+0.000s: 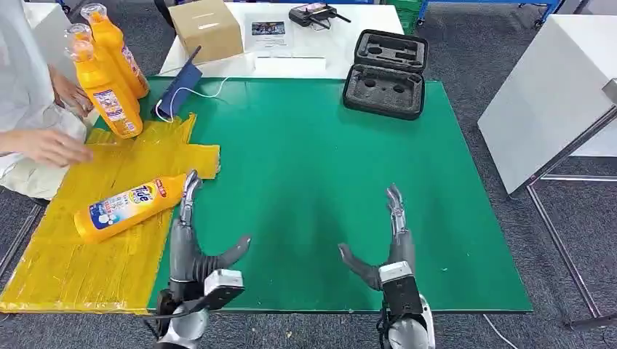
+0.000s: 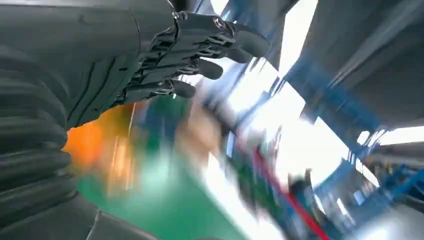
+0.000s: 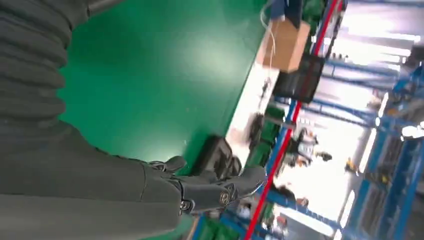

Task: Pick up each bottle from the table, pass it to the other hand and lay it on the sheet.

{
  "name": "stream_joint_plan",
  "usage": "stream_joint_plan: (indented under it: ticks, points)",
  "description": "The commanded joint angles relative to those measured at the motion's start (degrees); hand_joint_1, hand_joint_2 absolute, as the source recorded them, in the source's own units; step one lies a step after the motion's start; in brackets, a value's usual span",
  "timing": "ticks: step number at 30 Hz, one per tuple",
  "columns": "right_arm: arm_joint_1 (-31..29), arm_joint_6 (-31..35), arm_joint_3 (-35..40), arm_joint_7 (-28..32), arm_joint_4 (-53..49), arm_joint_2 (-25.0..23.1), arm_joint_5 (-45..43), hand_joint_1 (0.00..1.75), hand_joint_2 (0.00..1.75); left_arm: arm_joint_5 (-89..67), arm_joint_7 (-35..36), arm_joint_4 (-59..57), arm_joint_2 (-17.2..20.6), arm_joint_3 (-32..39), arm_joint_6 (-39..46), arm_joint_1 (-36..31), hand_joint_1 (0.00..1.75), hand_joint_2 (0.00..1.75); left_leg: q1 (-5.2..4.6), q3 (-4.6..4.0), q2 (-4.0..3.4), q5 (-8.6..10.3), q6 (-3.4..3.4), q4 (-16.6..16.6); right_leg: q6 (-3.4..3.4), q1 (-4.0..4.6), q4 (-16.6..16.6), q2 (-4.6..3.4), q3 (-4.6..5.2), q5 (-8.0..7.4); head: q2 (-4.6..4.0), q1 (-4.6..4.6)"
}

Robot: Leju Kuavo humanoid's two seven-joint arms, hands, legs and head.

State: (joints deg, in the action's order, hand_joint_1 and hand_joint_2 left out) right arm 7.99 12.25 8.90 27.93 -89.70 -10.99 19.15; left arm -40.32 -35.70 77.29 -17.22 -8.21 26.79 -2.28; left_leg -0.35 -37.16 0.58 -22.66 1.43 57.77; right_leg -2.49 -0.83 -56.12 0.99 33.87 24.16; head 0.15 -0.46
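An orange bottle (image 1: 127,206) lies on its side on the yellow sheet (image 1: 87,254), its cap end toward my left hand (image 1: 190,233). That hand is open beside the bottle, fingers stretched forward and holding nothing; its dark fingers (image 2: 200,50) show in the blurred left wrist view. My right hand (image 1: 389,240) hovers open over the green mat (image 1: 320,160), fingers straight, thumb out. Three more orange bottles (image 1: 105,69) stand upright at the far left.
A person sits at the left, one hand (image 1: 51,147) on the sheet's edge. A cardboard box (image 1: 207,27), an open black foam case (image 1: 385,73) and a blue pouch (image 1: 180,89) lie at the back. A white table (image 1: 546,94) stands to the right.
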Motion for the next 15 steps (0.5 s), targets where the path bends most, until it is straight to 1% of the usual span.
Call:
stream_joint_plan:
  ticks: [1,3,4,5,6,7,8,10,11,13,14,15]
  points:
    - [4.7,-7.6,-6.9,0.4,-7.9,-2.5,-1.7,0.0,1.75,21.0,6.6,-0.6,5.3,-4.6,-23.2,-2.0,0.0,1.75,0.01,0.33,0.04,-0.15,-0.12,0.0,0.1,0.01,0.0,0.01,-0.38,0.18,0.0,0.0]
    - [4.5,-8.2,-7.1,0.0,-8.4,-3.0,-0.8,0.0,1.75,21.3,7.2,1.3,5.3,-3.2,-23.8,-2.1,0.0,1.75,0.01,0.13,-0.12,-0.11,-0.1,0.0,0.08,0.02,0.0,-0.12,-0.18,0.08,0.0,0.0]
    - [4.5,-8.3,-7.2,-0.1,-8.4,-3.3,-0.5,0.0,1.75,21.4,7.8,1.6,5.2,-2.8,-24.3,-2.2,0.0,1.75,0.03,0.28,-0.15,-0.19,-0.13,0.0,0.12,0.04,0.0,-0.15,-0.31,0.13,0.0,0.0]
    - [4.8,-8.8,-6.9,0.0,-8.6,-3.4,0.4,0.0,1.75,23.2,11.7,0.8,5.1,-1.6,-26.4,-2.8,0.0,1.75,0.04,0.25,-0.13,-0.17,-0.14,0.0,0.12,0.05,0.0,-0.14,-0.29,0.12,0.0,0.0]
    - [5.1,-8.8,-6.8,0.1,-8.8,-3.6,0.6,0.0,1.75,23.6,12.4,0.0,5.1,-1.2,-27.0,-3.2,0.0,1.75,0.06,0.28,-0.11,-0.18,-0.15,0.0,0.14,0.07,0.0,-0.11,-0.32,0.13,0.0,-0.02]
    - [5.5,-8.9,-7.0,0.3,-9.1,-3.9,1.0,0.0,1.75,24.3,13.0,-1.8,5.0,-0.3,-28.3,-3.9,0.0,1.75,0.04,0.09,-0.08,-0.06,-0.09,0.0,0.08,0.05,0.0,-0.02,-0.12,0.04,0.0,0.0]
    - [5.8,-9.0,-7.1,0.5,-9.3,-4.0,1.1,0.0,1.75,24.4,13.1,-3.1,5.0,0.2,-28.5,-4.4,0.0,1.75,0.08,0.33,-0.02,-0.14,-0.15,0.0,0.15,0.09,0.0,0.01,-0.39,0.14,0.0,0.0]
    - [6.0,-9.7,-7.4,0.9,-9.5,-4.1,1.1,0.0,1.75,25.2,12.8,-5.5,4.8,1.0,-29.7,-5.4,0.0,1.75,0.03,0.22,-0.02,-0.06,-0.1,-0.1,0.09,0.04,0.0,0.0,-0.23,0.06,0.0,0.0]
    - [6.1,-9.7,-7.5,1.0,-9.5,-4.1,1.1,0.0,1.75,25.2,12.8,-5.7,4.8,1.1,-29.7,-5.4,0.0,1.75,0.06,0.41,-0.01,-0.11,-0.14,-0.1,0.13,0.06,0.1,0.0,-0.44,0.13,0.0,0.0]
    - [5.8,-10.2,-8.2,1.1,-9.5,-4.1,0.9,0.0,1.75,25.6,12.9,-6.5,4.9,1.6,-30.3,-6.6,0.0,1.75,0.03,0.21,-0.04,-0.04,-0.08,-0.1,0.07,0.03,0.1,0.0,-0.21,0.05,0.0,-0.02]
    - [5.8,-10.2,-8.3,1.1,-9.5,-4.1,0.9,0.0,1.75,25.6,12.9,-6.4,4.9,1.6,-30.3,-6.8,0.0,1.75,0.07,0.43,-0.03,-0.13,-0.13,-0.1,0.12,0.07,0.1,-0.01,-0.46,0.14,0.0,0.0]
    - [5.6,-10.3,-8.7,1.1,-9.5,-4.2,0.9,0.0,1.75,25.6,13.2,-5.7,5.0,1.8,-30.4,-7.1,0.0,1.75,0.05,0.31,-0.02,-0.08,-0.1,-0.1,0.09,0.05,0.1,0.01,-0.34,0.1,0.0,0.0]
